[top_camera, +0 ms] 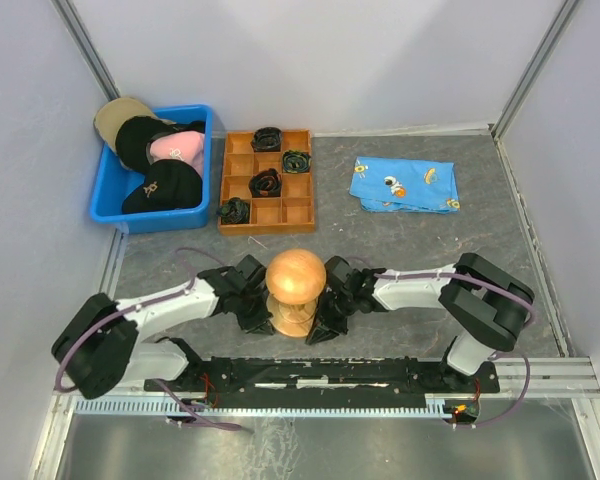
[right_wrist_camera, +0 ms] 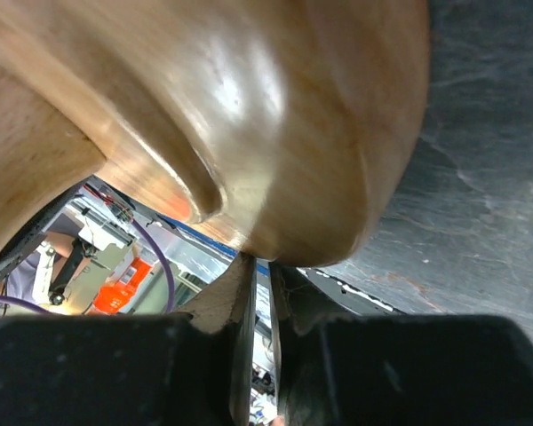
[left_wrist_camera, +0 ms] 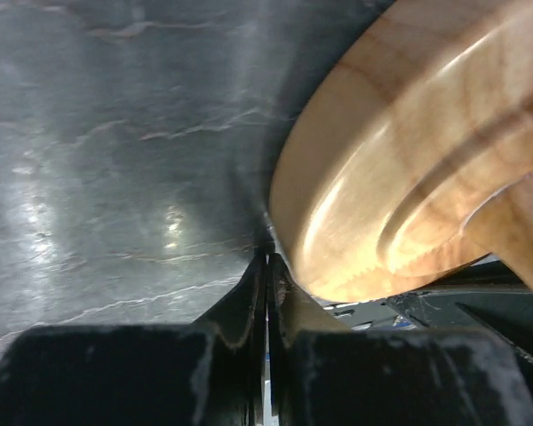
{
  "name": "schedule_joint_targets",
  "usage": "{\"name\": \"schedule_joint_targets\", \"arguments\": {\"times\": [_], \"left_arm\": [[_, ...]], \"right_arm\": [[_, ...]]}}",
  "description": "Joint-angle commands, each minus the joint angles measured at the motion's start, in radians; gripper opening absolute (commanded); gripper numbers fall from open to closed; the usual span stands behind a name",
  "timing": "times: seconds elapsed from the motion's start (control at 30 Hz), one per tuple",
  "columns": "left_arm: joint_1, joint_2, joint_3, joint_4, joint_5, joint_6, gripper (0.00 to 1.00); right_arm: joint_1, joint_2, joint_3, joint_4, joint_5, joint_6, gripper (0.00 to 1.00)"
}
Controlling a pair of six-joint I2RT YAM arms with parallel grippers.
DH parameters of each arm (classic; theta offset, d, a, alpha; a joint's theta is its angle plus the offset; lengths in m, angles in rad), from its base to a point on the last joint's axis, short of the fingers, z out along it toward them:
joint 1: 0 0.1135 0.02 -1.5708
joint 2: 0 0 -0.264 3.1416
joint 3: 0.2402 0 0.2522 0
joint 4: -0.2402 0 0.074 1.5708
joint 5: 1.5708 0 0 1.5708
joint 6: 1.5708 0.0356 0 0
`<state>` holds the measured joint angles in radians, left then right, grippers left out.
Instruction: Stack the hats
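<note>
Grey slate-patterned tabletop point(top_camera: 410, 262) enclosed by pale walls point(top_camera: 310, 50); overhead view with two wrist close-ups.

- **Task objects.** Four hats point(top_camera: 158, 168) lie overlapped in a blue bin point(top_camera: 208, 180), well away from the wooden stand point(top_camera: 296, 280) on its far-left side. The tan cap point(top_camera: 118, 112) is farthest from the stand and hangs over the bin's rim. Next come a black cap point(top_camera: 137, 138), the pink cap point(top_camera: 177, 150) and a second black cap point(top_camera: 163, 190), which is closest to the stand and appears uppermost. None has been lifted yet.
- **Other objects.** Beyond the stand sits an orange tray point(top_camera: 296, 212) with coiled bundles point(top_camera: 266, 139) in some compartments. A blue cloth point(top_camera: 404, 185) lies to the stand's far right.
- **Grippers.** The left gripper point(left_wrist_camera: 267, 266) has its fingers pressed together, with the tips at the rim of the stand's base. The right gripper point(right_wrist_camera: 260, 275) sits at the opposite side of the base, fingers closed to a thin slit and holding nothing.
- **Step in hand (judged).** The stand is being shifted into place between the two closed grippers; then the first cap has to be fetched.
  - The left arm is the nearer one to the bin.
  - Spread the fingers before descending.
  - Take the uppermost cap by its stiff brim rather than its soft crown.
  - Lift it straight up so the caps beneath are not dragged along.
  - Keep the crowns nested and the brims aligned as each cap is added.
</note>
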<state>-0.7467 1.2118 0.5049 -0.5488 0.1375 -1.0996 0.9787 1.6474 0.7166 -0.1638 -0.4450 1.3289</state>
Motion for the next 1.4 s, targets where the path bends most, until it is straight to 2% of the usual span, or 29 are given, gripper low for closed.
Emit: {"name": "schedule_joint_targets", "arguments": {"times": [0.0,0.23,0.47,0.73,0.97,1.17,1.37], "left_arm": [[-0.014,0.138,0.084,0.140,-0.015,0.089,0.03],[-0.013,0.398,0.296,0.170,-0.009,0.189,0.03],[-0.011,0.561,0.461,0.153,0.014,0.236,0.03],[-0.007,0.695,0.580,0.139,0.046,0.274,0.03],[0.006,0.838,0.751,0.094,0.061,0.318,0.03],[0.038,0.852,0.773,0.077,0.050,0.314,0.03],[0.123,0.756,0.659,0.082,0.016,0.302,0.03]], "right_arm": [[-0.004,0.017,0.036,0.039,0.092,-0.012,0.17],[-0.150,-0.060,0.003,-0.055,0.129,-0.091,0.18],[-0.332,-0.085,0.032,-0.153,0.120,-0.224,0.19],[-0.471,-0.049,0.053,-0.172,0.078,-0.310,0.20],[-0.579,0.029,0.123,-0.197,0.042,-0.383,0.20],[-0.612,0.078,0.203,-0.243,0.025,-0.431,0.20],[-0.624,0.032,0.222,-0.304,0.047,-0.452,0.20]]}}
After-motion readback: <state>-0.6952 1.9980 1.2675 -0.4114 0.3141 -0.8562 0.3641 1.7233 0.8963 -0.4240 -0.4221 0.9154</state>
